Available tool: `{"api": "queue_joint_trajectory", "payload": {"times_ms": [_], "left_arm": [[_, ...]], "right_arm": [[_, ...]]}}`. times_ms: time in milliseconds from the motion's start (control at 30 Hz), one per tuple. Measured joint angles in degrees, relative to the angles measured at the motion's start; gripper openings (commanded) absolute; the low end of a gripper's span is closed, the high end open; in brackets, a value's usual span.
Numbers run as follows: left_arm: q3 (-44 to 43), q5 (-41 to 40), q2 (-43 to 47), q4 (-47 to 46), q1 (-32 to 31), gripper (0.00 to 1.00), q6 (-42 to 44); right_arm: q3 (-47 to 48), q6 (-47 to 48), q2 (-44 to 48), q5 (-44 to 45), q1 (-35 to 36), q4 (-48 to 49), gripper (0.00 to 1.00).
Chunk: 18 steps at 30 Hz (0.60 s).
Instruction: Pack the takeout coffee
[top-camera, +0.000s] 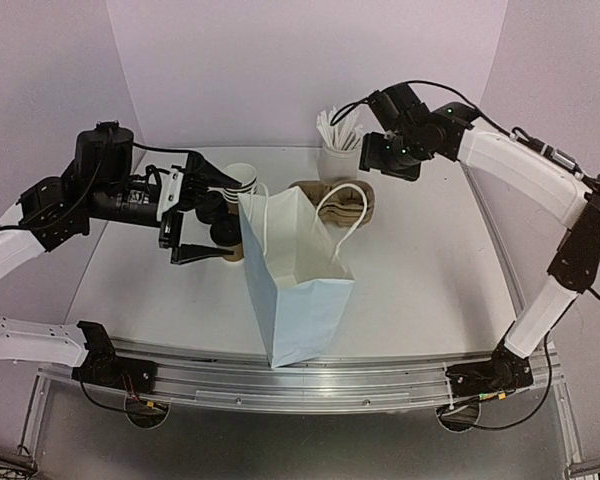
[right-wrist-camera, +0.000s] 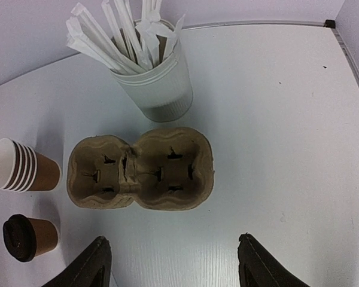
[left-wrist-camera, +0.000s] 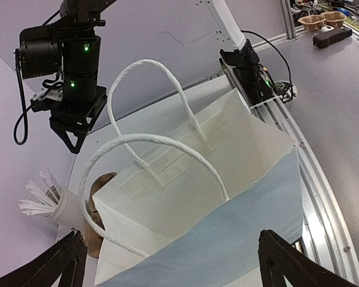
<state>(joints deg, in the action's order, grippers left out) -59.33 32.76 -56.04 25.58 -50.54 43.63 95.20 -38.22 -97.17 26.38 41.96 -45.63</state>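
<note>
Bag stands beside lidded coffee by wide-apart left end effector; right end effector, also spread, overhangs carrier.

Right side of the table is wide open for me, bare from the paper bag out to the right edge. The bag stands mid-table by the near edge, mouth gaping, but its two handles arch over the opening, leaving a slot between them. Behind it things get tight: cup carrier, straw tub toward the far edge, cup stack just beside the carrier, takeout coffee close by.
</note>
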Motion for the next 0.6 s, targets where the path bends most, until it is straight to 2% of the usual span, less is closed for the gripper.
{"api": "queue_joint_trajectory", "payload": {"times_ms": [167,300,467,600], "left_arm": [[-1.4,-5.6,1.8,5.2,1.2,1.00,0.4],[-2.9,-10.4,2.4,7.6,4.8,1.00,-2.1],[-3.6,-14.3,2.8,9.8,10.5,0.99,-5.8],[-3.6,-16.0,2.7,12.0,11.3,0.99,-8.1]], "right_arm": [[8.1,2.1,-9.7,-6.6,-2.1,0.0,0.60],[14.3,3.8,-17.6,-10.4,-2.4,0.8,0.57],[20.0,5.3,-25.2,-12.4,-2.4,0.9,0.53],[21.6,5.2,-28.1,-12.8,-2.3,0.9,0.49]]}}
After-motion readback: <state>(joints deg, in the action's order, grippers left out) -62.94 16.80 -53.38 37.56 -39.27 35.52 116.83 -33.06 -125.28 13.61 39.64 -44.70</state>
